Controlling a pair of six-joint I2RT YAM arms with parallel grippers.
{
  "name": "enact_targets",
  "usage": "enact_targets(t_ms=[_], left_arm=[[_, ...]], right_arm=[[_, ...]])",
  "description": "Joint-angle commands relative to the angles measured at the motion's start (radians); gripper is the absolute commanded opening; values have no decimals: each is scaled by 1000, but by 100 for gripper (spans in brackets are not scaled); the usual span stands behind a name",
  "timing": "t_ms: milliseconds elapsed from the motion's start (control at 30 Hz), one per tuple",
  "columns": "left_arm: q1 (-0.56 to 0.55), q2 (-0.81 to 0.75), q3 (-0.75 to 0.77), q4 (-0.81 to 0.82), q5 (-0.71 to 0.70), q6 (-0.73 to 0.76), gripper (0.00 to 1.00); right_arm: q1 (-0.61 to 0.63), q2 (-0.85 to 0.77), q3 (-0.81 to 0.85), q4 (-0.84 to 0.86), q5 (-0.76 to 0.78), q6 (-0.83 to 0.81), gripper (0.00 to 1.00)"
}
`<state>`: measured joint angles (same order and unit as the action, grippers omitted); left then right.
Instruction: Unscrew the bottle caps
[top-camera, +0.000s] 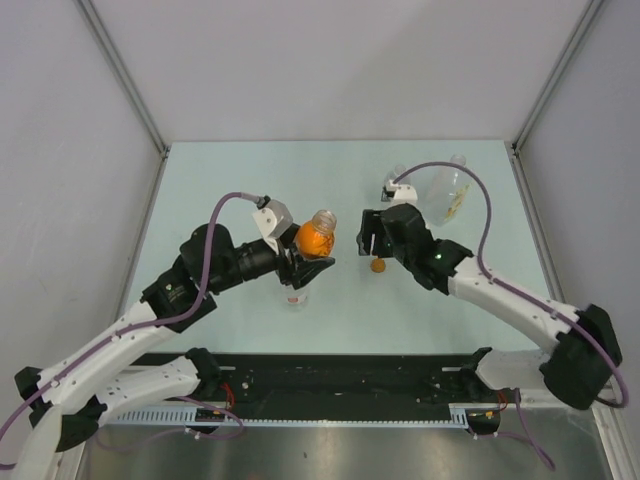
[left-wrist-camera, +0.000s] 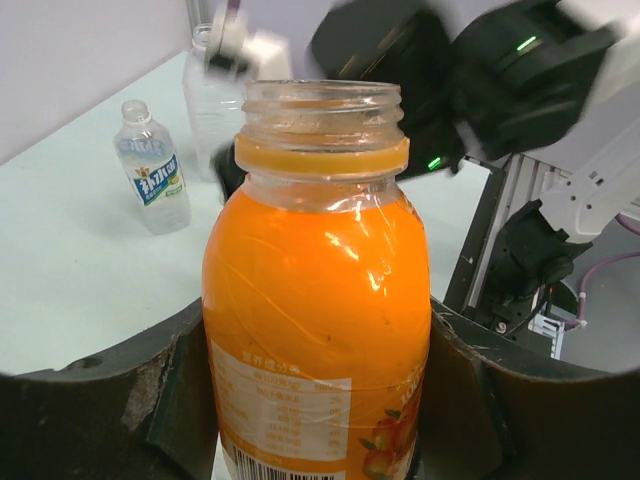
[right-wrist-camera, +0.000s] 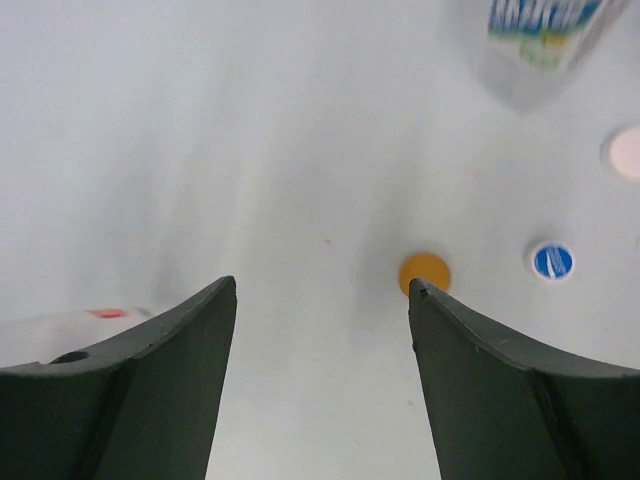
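Note:
My left gripper (top-camera: 310, 258) is shut on the small orange bottle (top-camera: 315, 238) and holds it above the table. In the left wrist view the orange bottle (left-wrist-camera: 315, 300) fills the space between the fingers (left-wrist-camera: 180, 380), and its mouth is open with no cap on it. My right gripper (top-camera: 367, 238) is open and empty, just right of the bottle's neck. In the right wrist view the gripper (right-wrist-camera: 322, 290) hangs over bare table, with the orange-brown cap (right-wrist-camera: 424, 272) lying by its right fingertip. A blue cap (right-wrist-camera: 551, 261) and a white cap (right-wrist-camera: 627, 152) lie further right.
The small red-labelled bottle (top-camera: 297, 295) stands under my left gripper. The blue-labelled bottle (left-wrist-camera: 150, 170) and the large clear jug (top-camera: 445, 190) stand at the back right. The orange-brown cap (top-camera: 377, 265) lies on the table below my right gripper.

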<state>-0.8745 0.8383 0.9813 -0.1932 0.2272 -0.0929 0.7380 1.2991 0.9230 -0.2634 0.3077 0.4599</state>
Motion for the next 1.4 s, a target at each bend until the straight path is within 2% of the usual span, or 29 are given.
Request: enact_targets(t_ms=[0,67,133,300,400,433,500,600,967,1200,1300,1367], left_arm=[[3,16,3,58,-17,9,3],[3,25,-1,66,-15,10,0],[3,33,-9,83,-5,13,0],[5,73,-41,147,86,21,0],[11,100,-58,189,225,18,0],[11,108,-58,224,292,10,0],[12,142,-43,230,349,1,0],[12,173,-18,235,423,-16,0],[11,220,14,238,440,-41,0],[11,225,16,232,452,-41,0],[12,226,16,229,451,-39,0],[11,225,17,227,452,-39,0]], right_arm=[[53,-158,126,-128,100,-4,73],[76,-257,129,-146,110,-6,73],[80,-354,128,-134,49,-13,73],[87,-498,105,-24,-235,11,75],[83,-573,103,58,-405,28,86],[83,-583,103,67,-438,36,96],[83,-595,105,81,-533,46,100],[83,-590,103,43,-555,54,100],[90,-537,105,-17,-535,33,100],[103,-506,105,21,-499,25,90],[106,-491,103,49,-510,26,82],[104,-479,103,55,-519,25,73]])
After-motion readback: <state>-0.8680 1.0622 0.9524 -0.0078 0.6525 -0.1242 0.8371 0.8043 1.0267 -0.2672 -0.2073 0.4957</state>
